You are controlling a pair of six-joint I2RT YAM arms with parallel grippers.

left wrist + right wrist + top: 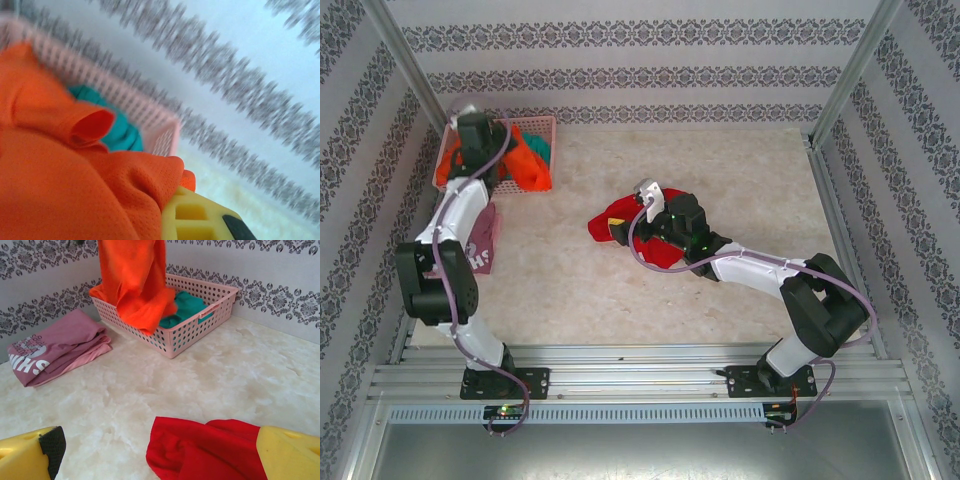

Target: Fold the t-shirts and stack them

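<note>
At eleven o'clock on the table [750, 200], tucked into the far corner, a pink lattice basket [532, 120]. Inside it, toward its three-o'clock end, a crumpled teal t-shirt [544, 148]. Over the same basket, an orange t-shirt [527, 168], held up in the air and hanging in long folds, lower edge down across the basket's near wall. Left jaws closed on the top of that orange cloth, above the basket's nine-o'clock half. From the left wrist, a blurred close look: orange mesh [60, 190] bunched right against one yellow finger [200, 220], teal [120, 130] just past it toward twelve o'clock, pink wall [150, 117] behind.

At nine o'clock, outside the basket and apart from it, a maroon t-shirt [485, 240] with white print, folded and flat on the table.

At the centre of the table, a red t-shirt [612, 225] in a loose, rumpled heap. Right jaws spread wide, well above the heap, gripping nothing. From the right wrist, red cloth [210, 450] between the two yellow fingers: bunched against the one at three o'clock [290, 455], short of the black-padded one at nine o'clock [35, 455], bare table [200, 385] under that one. Farther off in the same view, at twelve o'clock, the basket [200, 332] with teal [187, 305] inside and orange [135, 280] hanging over it; at ten o'clock, the folded maroon shirt [60, 345].
</note>
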